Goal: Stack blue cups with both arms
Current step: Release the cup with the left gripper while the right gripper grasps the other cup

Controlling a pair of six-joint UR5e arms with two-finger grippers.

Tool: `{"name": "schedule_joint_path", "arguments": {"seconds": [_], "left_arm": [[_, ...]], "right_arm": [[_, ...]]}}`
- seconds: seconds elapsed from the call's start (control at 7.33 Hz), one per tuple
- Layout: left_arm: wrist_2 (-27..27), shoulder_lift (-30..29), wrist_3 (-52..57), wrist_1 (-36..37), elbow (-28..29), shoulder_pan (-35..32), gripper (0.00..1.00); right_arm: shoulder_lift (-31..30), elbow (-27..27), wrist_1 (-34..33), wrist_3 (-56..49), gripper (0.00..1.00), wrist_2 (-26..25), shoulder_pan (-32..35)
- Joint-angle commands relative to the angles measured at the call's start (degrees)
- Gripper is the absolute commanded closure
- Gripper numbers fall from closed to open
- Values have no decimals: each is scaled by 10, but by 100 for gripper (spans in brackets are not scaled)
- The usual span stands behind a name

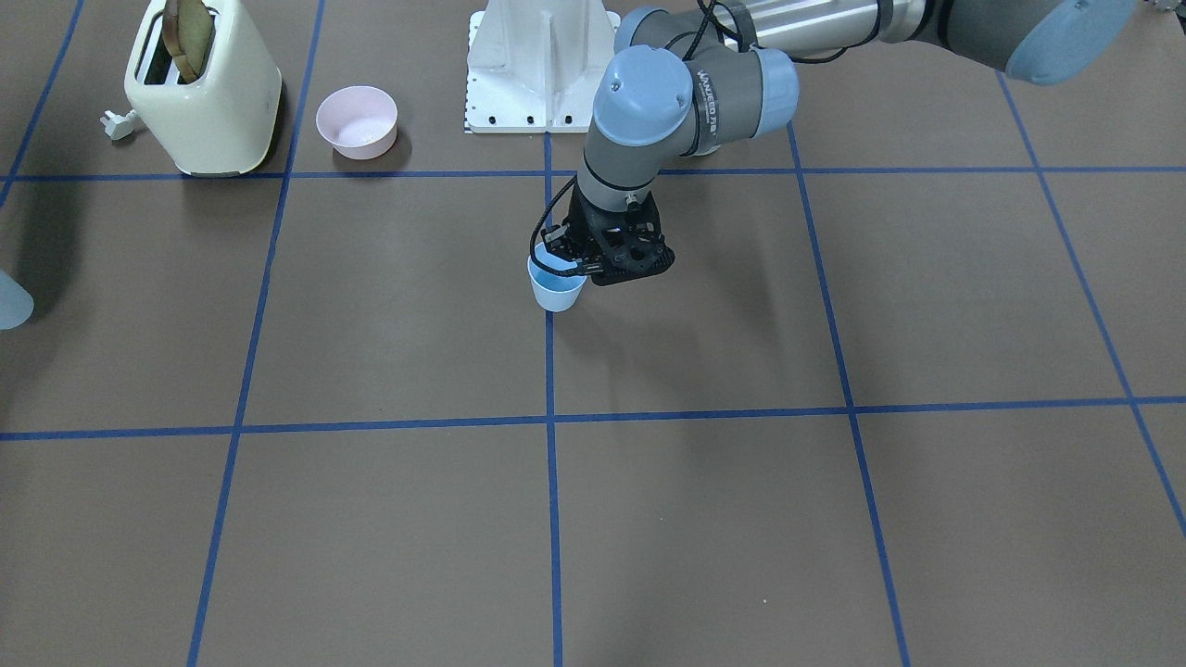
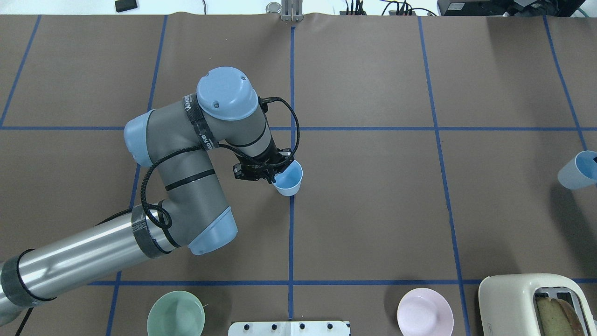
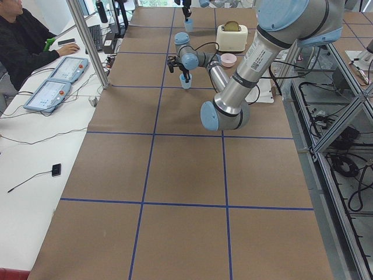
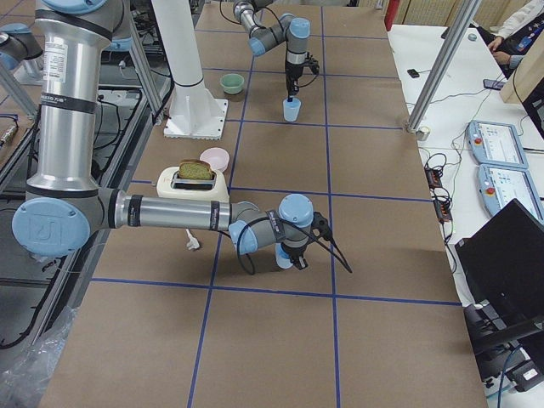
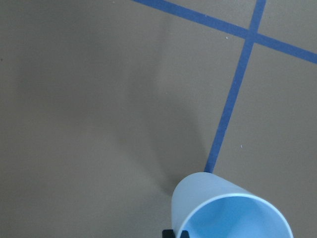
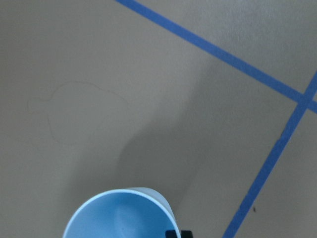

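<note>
Brown paper ruled with blue tape covered the table [image 2: 373, 210], and the two cups on it were well apart, so the stacking itself had not yet been done. The left arm [image 2: 186, 186] reached to the middle of the table, while the right arm [image 4: 170, 212] stretched low towards its own end, past the cream toaster [image 1: 204, 93]. The green bowl [image 2: 176, 313] and the pink bowl [image 1: 357, 120] sat near the robot's base, away from both grippers.

The first blue cup [image 2: 288, 179] stood upright over the centre tape line, mouth up, with the left gripper [image 2: 275, 176] pinching its rim on the left side in the overhead view. The second blue cup [image 2: 577, 171] was at the far right edge of the overhead view, tilted and apparently clear of the paper. The right gripper [image 4: 296, 257] seemed to be closed on its rim, since a black fingertip showed against the lip in the right wrist view.

By my judgement both pick-ups were made. What remained was carrying one cup across and lowering it into the other.

Whether the first cup's base touched the paper could not be told. The second cup was cut off by the frame edge in both fixed table views. Its gripper was small in the side view, so its hold was judged mostly from that one fingertip.
</note>
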Motion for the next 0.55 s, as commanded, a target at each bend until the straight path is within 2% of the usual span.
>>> {"name": "schedule_joint_path", "arguments": {"seconds": [0.0,0.14,0.27,0.41], "left_arm": [[1,0,0,-33,24,2,97],[1,0,0,-34,25,3,94],[1,0,0,-35,24,3,86],[1,0,2,-46,19,2,20]], "right_arm": [[28,96,-140,-1,100,7,9],[47,115,-181,-1,100,10,10],[62,120,-198,0,100,12,10],[95,122,-234,0,100,17,10]]}}
